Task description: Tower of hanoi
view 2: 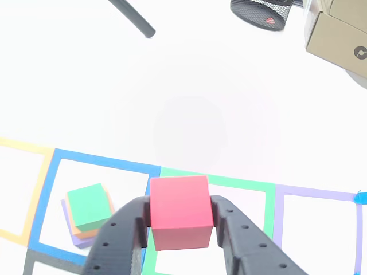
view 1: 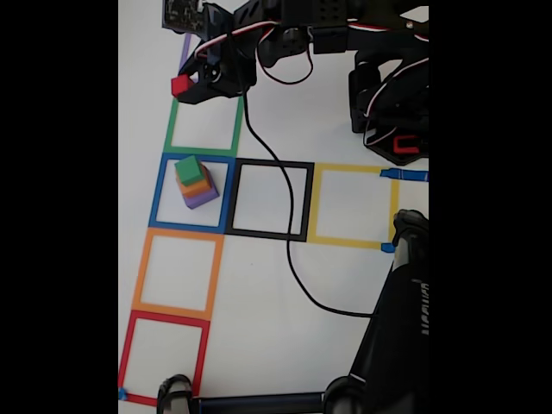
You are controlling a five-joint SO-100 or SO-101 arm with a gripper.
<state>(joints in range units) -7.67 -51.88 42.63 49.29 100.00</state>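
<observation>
Gripper state: gripper (view 2: 179,224) clenched on the red cube (view 2: 179,211), one black finger pressed to each side face; cube sits square between them, top face level.

Red cube position: held off the table in the fixed view (view 1: 180,84), at the upper left corner of the green tape square (view 1: 203,126). In the other view it hangs over the far left corner of that same green outline (view 2: 241,184).

Stack: green cube (view 1: 188,170) on orange cube (view 1: 197,187) on purple cube (view 1: 203,197), inside the blue tape square (view 1: 191,192). Same three in the other view: green cube (view 2: 88,207) topmost, orange (view 2: 85,234) and purple (view 2: 80,242) showing as thin edges under it.

Key relation: stack lies one square over from the gripper. In the fixed view that is down the picture; in the other view it is left of the held cube and well apart from it.

Stack condition: layers slightly twisted against one another, green top face open and unobstructed.

Judgement: red is the smallest piece, and likely belongs on the green cube; that calls for a sideways carry to the blue square, then a lowering squarely centred.

Risk: small landing face; an off-centre release could tip red off or nudge the stack.
</observation>
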